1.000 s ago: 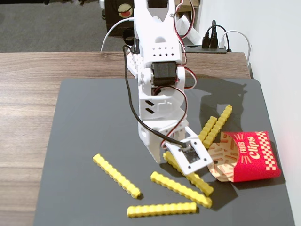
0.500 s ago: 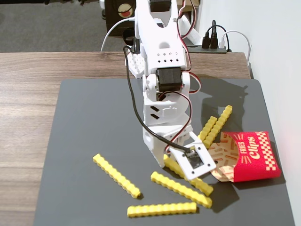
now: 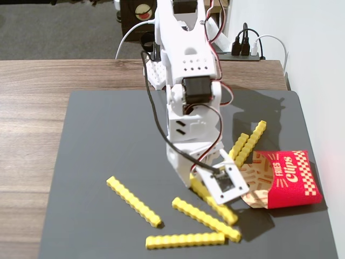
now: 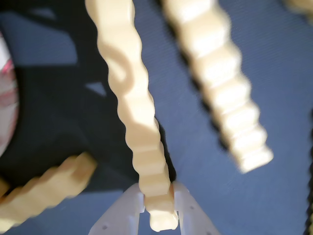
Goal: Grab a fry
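Yellow fries all over the dark mat (image 3: 108, 140): one loose at left (image 3: 133, 200), then the fry (image 4: 132, 107) that matters, then a blurry neighbour (image 4: 220, 83). Wrist view shows its near end sitting between the white gripper (image 4: 159, 205) tips, long axis running straight away from them. Jaws look snug against it, so lifting should do.

Home or office room; wooden desk (image 3: 64, 81); wall power strip (image 3: 245, 48); carpet (image 3: 59, 27)

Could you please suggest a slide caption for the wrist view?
Close-up: white gripper fingers flank one end of a yellow crinkle-cut fry, another fry alongside on the dark mat.
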Available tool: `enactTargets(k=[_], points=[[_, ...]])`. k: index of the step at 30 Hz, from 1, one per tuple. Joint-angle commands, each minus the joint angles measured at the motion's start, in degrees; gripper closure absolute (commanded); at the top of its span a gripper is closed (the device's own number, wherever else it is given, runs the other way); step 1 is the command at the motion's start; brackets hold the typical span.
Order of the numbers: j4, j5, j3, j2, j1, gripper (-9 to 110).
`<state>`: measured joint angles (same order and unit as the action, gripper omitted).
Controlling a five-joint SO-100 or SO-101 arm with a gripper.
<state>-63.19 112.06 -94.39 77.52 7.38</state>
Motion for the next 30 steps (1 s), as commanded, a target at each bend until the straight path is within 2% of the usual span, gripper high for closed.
enactTargets(k=[1, 9, 17, 30], points=[[-2.37, -1.41, 0.18, 7.21, 0.97, 101], [-4.66, -10.11, -10.9, 23.29, 0.53, 101], [-10.63, -19.69, -16.52, 36.12, -4.92, 101], [-15.29, -21.18, -21.62, 47.37, -14.24, 101]])
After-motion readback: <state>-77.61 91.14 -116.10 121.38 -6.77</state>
